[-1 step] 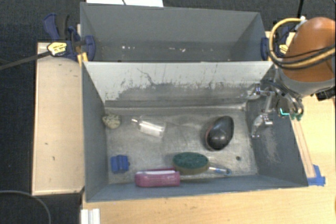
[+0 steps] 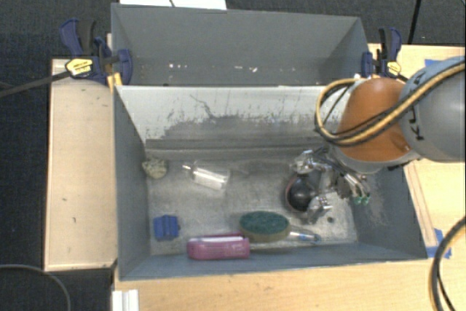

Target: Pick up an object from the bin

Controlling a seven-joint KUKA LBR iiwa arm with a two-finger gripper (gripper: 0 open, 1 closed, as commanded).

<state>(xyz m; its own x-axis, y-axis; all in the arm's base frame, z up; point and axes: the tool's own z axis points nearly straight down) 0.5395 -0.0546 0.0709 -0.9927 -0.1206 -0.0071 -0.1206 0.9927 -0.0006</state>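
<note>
The gripper (image 2: pixel 318 193) sits by a shiny black round ball (image 2: pixel 296 198), right side of the grey metal bin (image 2: pixel 218 113). Jaws open or closed? Can't tell.

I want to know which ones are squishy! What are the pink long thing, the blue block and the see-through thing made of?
The pink long thing at the front looks like smooth plastic, with a slight sheen. The blue block looks matt, maybe foam or rubber; I can't be sure. The see-through thing looks like clear plastic: grey shows through it.
</note>
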